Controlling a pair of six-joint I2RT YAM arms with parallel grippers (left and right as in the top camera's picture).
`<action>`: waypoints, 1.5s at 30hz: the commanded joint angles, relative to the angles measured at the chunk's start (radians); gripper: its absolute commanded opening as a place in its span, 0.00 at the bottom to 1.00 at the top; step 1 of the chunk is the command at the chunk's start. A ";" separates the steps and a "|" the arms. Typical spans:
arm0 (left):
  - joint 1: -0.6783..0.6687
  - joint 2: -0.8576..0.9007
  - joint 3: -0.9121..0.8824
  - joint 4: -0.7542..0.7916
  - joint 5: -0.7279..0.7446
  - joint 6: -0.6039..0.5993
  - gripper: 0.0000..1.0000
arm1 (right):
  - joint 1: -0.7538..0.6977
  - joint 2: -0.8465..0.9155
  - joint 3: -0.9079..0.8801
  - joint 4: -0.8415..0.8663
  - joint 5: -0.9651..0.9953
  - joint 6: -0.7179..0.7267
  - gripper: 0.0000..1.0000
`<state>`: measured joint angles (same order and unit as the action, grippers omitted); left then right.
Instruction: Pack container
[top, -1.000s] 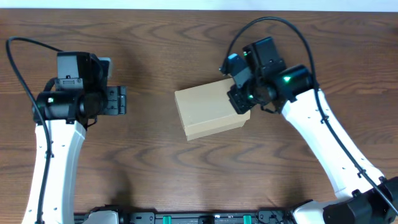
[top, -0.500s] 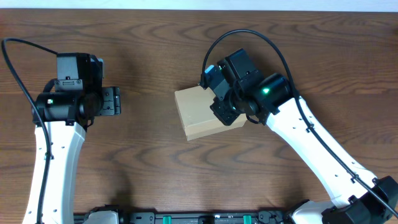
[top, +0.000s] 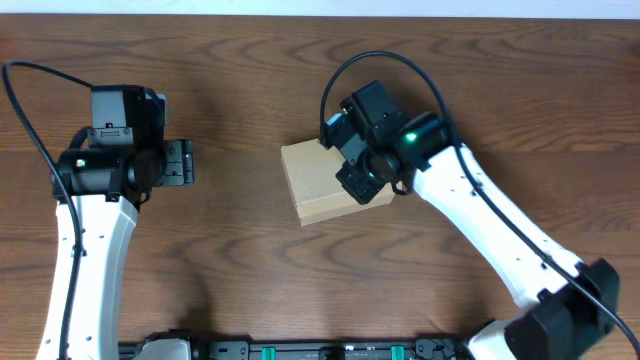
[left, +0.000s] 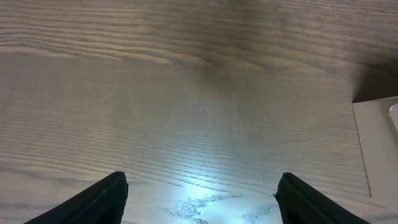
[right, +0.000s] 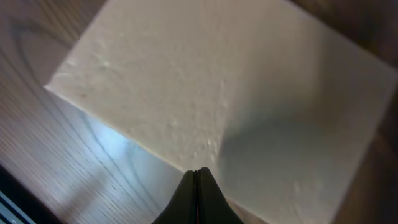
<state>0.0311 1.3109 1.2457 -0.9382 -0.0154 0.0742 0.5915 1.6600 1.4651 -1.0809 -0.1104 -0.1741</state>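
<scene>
1. The container (top: 318, 180) lies near the middle of the table (top: 240, 270), flat, its lid side up and looking closed. Its long axis runs across the table from arm to arm, slightly skewed, with the right-hand end turned a little toward the far edge
2. Your right gripper (top: 358, 182) is the nearer one by far: it is directly over the right half of the box. In the right wrist view its fingers are pinched together with nothing between them, the tips over the lid close to one long edge. Whether they actually touch the cardboard cannot be told
3. Your left gripper (top: 184, 162) is spread wide and holds nothing. It sits well apart from the box, off its left short end, and the left wrist view catches only a corner of the box at the right edge
4. Any press or push on the lid probably falls to the right arm; the left would have to travel along the long axis first
</scene>
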 joint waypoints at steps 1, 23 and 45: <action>0.003 -0.011 0.021 -0.004 -0.018 -0.015 0.77 | 0.006 0.032 0.016 -0.003 0.006 -0.015 0.01; 0.003 -0.011 0.021 -0.007 -0.018 -0.014 0.77 | 0.006 0.264 0.011 0.037 -0.011 -0.014 0.01; 0.004 -0.012 0.074 0.010 -0.052 -0.008 0.94 | -0.151 0.030 0.170 0.262 0.378 0.185 0.63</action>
<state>0.0311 1.3109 1.2594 -0.9375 -0.0353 0.0750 0.4889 1.7638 1.5867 -0.8444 0.1215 -0.0204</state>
